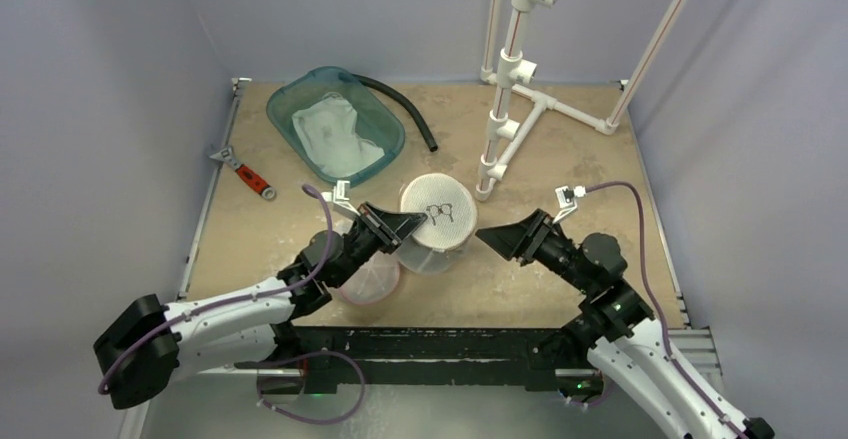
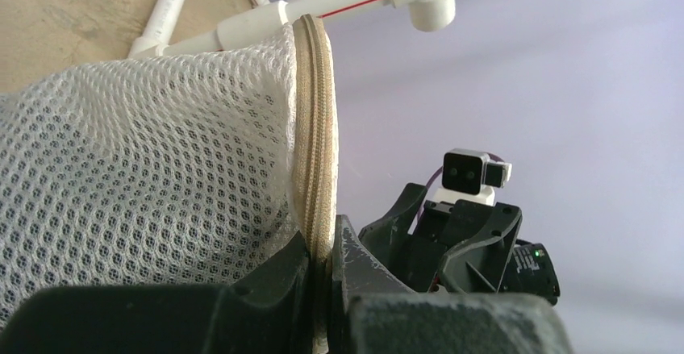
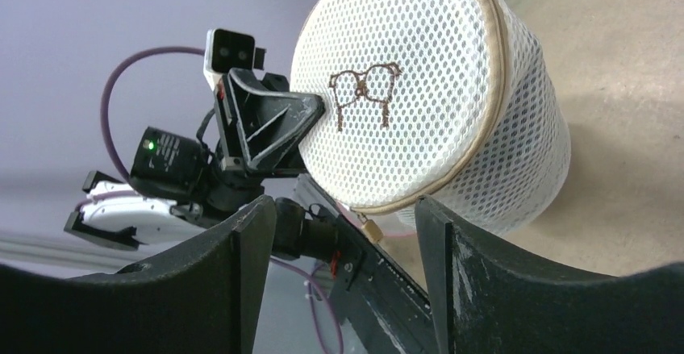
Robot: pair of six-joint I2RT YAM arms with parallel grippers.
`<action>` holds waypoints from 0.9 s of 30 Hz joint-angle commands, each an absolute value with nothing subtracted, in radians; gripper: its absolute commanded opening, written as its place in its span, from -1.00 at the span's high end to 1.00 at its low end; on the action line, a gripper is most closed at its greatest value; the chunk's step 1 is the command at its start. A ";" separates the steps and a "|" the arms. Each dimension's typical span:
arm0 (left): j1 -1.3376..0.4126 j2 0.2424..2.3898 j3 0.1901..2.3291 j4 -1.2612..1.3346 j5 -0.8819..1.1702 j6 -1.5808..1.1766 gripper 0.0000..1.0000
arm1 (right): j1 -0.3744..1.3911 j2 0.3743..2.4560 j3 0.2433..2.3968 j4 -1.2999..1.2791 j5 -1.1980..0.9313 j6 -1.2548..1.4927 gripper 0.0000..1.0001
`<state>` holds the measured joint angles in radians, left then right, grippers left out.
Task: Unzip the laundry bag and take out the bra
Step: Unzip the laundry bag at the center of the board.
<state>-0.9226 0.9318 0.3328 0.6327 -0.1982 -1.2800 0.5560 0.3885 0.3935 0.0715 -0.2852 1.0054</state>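
Observation:
A white mesh cylindrical laundry bag (image 1: 436, 221) with a tan zipper rim and a brown bra emblem stands tilted mid-table. My left gripper (image 1: 414, 223) is shut on the bag's zipper rim (image 2: 316, 168), pinching the tan tape between its fingers. In the right wrist view the bag (image 3: 435, 88) faces me, its gold zipper pull (image 3: 372, 230) hanging at the lower rim. My right gripper (image 1: 487, 234) is open and empty, just right of the bag, the pull seen between its fingers (image 3: 254, 249). The bra is hidden inside.
A teal basin (image 1: 335, 124) holding white cloth sits at the back left, with a black hose (image 1: 405, 109) beside it. A white PVC pipe stand (image 1: 510, 89) rises at the back right. A red-handled wrench (image 1: 245, 172) lies left. A pink-rimmed lid (image 1: 368, 281) lies under my left arm.

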 commanded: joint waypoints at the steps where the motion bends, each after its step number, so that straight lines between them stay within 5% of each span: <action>1: -0.955 1.006 0.294 0.855 -0.308 -1.280 1.00 | 0.557 0.410 0.330 0.179 -0.212 1.099 -0.32; 7: -0.994 1.071 0.226 0.898 -0.354 -1.307 1.00 | 0.560 0.462 0.264 0.192 -0.209 1.108 -0.26; 17: -0.995 0.885 0.207 0.560 -0.419 -1.339 1.00 | 0.561 0.601 0.196 0.335 -0.278 1.096 -0.31; 27: -0.995 0.922 0.221 0.517 -0.338 -1.369 0.82 | 0.578 0.794 0.243 0.527 -0.316 1.101 -0.21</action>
<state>-0.9897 0.9051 0.1871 0.5175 -0.3729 -1.3437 0.5629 0.7200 0.1928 0.4080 -0.2836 1.1004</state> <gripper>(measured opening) 0.087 0.630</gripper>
